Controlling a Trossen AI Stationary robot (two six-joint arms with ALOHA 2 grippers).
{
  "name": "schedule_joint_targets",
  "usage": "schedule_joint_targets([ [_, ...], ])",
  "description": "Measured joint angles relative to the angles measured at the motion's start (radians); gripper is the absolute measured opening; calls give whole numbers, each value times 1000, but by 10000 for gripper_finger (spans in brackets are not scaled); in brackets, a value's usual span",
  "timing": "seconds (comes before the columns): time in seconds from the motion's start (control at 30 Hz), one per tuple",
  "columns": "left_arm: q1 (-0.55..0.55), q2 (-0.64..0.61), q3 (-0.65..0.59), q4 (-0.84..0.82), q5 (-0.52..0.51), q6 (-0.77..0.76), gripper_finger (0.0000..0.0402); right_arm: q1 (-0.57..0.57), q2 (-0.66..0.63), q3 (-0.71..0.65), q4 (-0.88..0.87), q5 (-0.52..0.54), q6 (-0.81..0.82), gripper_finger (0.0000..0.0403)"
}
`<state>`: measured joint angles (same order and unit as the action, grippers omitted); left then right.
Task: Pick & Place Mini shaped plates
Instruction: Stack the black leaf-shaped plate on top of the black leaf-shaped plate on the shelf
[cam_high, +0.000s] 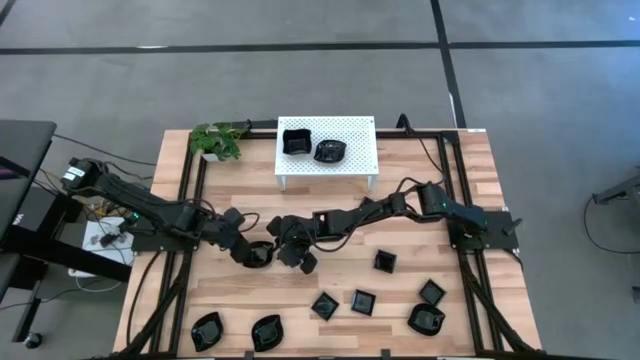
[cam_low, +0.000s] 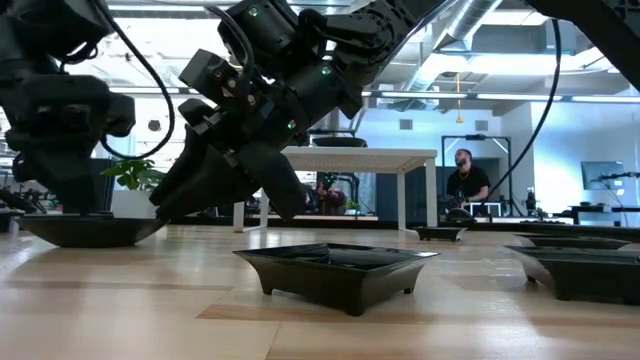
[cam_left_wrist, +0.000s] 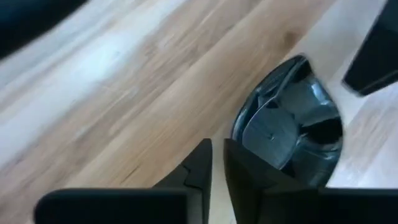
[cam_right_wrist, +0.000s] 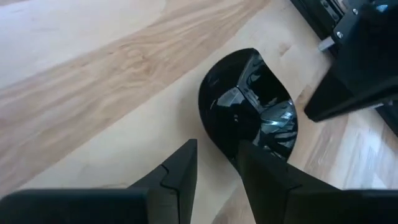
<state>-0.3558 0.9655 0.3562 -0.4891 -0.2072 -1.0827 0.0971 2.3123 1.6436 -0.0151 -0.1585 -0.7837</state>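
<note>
Black leaf-shaped plate (cam_right_wrist: 249, 102) on table, beyond right pincer's (cam_right_wrist: 214, 163) slightly spread fingers.

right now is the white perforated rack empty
No: the high view shows two black dishes sitting on the white perforated rack.

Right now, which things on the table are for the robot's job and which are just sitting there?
For the job:
- mini shaped plates: two on the white rack, one between both grippers, others along the near edge
- left gripper
- right gripper

Just there:
- white rack
- potted plant
- wooden table
</note>
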Motion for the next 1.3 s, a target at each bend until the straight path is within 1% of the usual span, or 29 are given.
schedule_joint_targets([
  [0.13,-5,27,-44,-12,47,-16,11,1,0,0,0,0,19,113],
  [0.2,-4,33,-52,-4,47,-47,7,1,0,0,0,-1,23,113],
  [0.3,-4,43,-56,16,46,-52,7,1,0,0,0,-1,23,113],
  [0.43,-4,73,-58,127,47,-52,6,1,0,0,8,-1,24,113],
  [0.53,-4,131,-57,191,47,-52,6,0,0,0,24,-1,24,113],
  [0.67,-4,195,-56,320,42,-46,6,1,0,0,23,-3,24,113],
  [0.73,-4,215,-56,358,37,-53,6,1,0,0,13,-27,26,113],
  [0.83,-3,235,-56,372,31,-94,6,2,0,1,-25,-48,26,113],
  [0.97,-3,247,-55,378,30,-104,6,5,-7,0,-110,-29,24,113],
  [1.1,-3,248,-55,383,30,-104,6,22,-35,1,-109,-27,23,113],
  [1.3,-4,250,-58,423,28,-112,6,37,-35,1,-116,-26,20,113],
])
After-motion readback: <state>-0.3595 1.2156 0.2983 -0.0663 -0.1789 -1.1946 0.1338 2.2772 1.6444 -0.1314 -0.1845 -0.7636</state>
